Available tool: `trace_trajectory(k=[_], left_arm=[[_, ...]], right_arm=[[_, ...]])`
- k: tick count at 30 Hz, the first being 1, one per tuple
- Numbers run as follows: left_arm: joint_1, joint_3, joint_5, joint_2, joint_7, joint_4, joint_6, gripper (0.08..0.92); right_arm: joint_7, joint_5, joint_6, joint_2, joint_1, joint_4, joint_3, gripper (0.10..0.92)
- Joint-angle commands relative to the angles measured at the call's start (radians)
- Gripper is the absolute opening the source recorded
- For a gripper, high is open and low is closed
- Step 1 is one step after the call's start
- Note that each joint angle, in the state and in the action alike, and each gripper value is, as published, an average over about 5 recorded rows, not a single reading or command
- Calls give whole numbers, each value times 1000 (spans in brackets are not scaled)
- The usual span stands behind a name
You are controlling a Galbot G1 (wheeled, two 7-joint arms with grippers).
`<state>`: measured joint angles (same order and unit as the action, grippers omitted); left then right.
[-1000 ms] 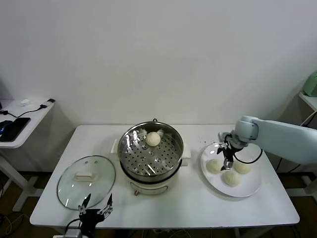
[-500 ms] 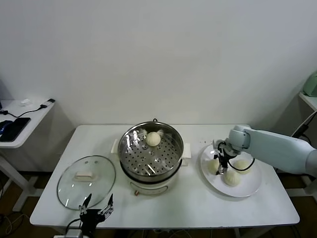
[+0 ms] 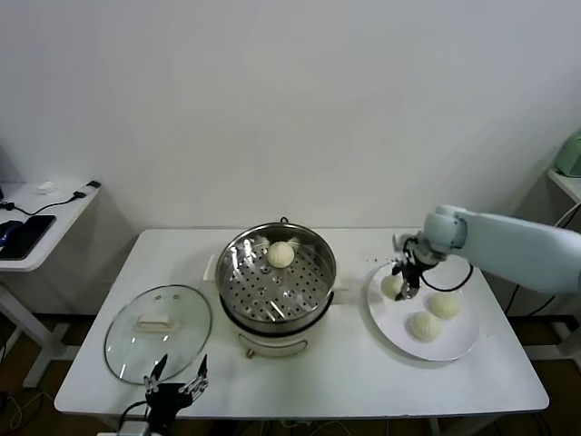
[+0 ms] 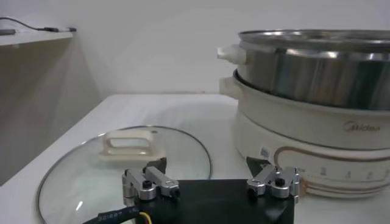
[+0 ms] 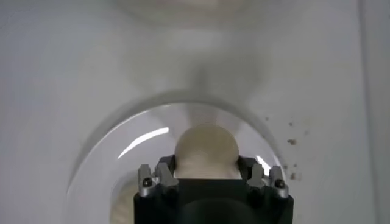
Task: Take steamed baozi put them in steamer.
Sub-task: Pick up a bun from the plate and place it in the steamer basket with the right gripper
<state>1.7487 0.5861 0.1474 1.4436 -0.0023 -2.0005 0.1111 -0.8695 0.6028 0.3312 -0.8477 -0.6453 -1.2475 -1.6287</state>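
Here the right gripper (image 3: 402, 283) has its fingers clamped on one small round cream-white baozi (image 3: 392, 286) at the left part of the flat white plate (image 3: 458, 347). Two more buns (image 3: 444, 305) lie on that plate, and a fourth bun (image 3: 280, 254) sits in the round shiny steel steamer (image 3: 277, 277) mid-table. A round glass lid (image 3: 158, 332) lies left of it, beside the left gripper (image 3: 175, 387), fingers apart, at the white table (image 3: 327, 381) front edge.

"Midea" — apparently, in faint grey — on the steamer (image 4: 317, 115) cream base, small markings beneath unreadable
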Motion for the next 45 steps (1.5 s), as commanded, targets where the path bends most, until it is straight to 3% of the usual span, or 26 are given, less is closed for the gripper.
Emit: trace_trajectory(k=[1,8,13,28,45], left_arm=[[-2,-2,0,-3,1,-8,2,823],[-7,-6,3,-6,2,-18,4,823],[-14,-10,2,-4,3,-17,4,823],[-17,-6,2,-8,2,-9,-2,823],[-18,-3,6,-14,-1,-1,0,823]], right_arm=[[-47,340,34,-111,-492,-144,-208,666],[53,582,189,-339,-543,-254,-77,668],[150,650,248,-499,-409,-260,-8,667],[277,395,302,-646,7,16,52,663],[290,360,275,-688,94,148,84,685]])
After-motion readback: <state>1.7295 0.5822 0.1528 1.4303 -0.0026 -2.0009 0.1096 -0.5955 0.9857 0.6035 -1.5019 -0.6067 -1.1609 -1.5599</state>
